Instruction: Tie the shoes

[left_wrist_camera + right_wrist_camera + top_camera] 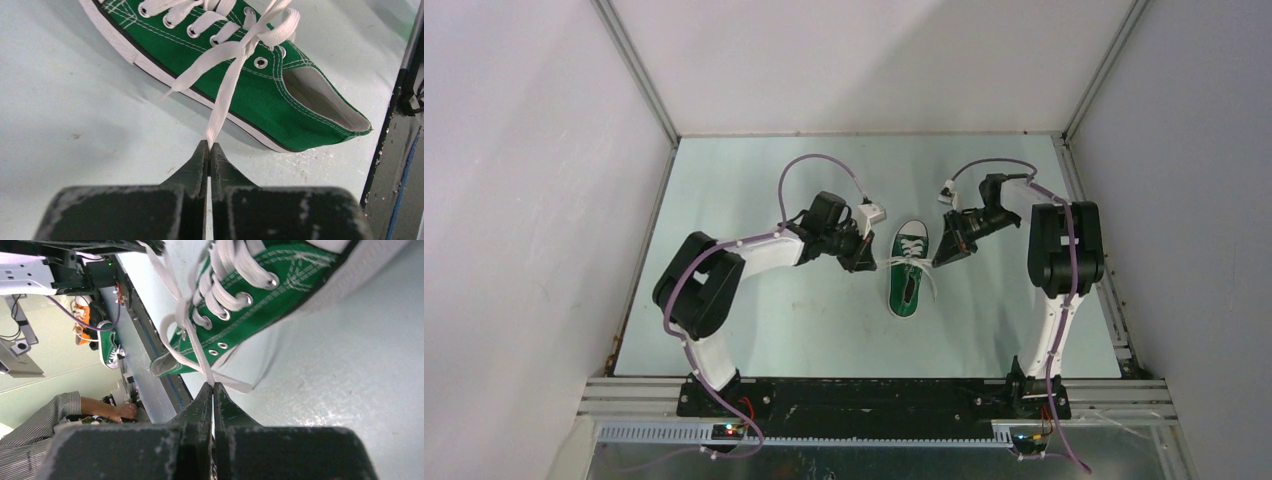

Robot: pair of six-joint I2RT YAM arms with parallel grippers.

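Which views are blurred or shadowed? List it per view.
Top external: even, soft light, the sneaker small but readable. Left wrist: laces crisp, a soft shadow beside the sole; the dark fingers lose detail. Right wrist: the toe cap is out of focus.

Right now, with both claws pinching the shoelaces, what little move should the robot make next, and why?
Probably pull the laces sideways, away from the sneaker. The left gripper and right gripper are each shut on a lace, on opposite sides of the sneaker; the laces already cross over its top and look taut, so pulling should snug that crossing.
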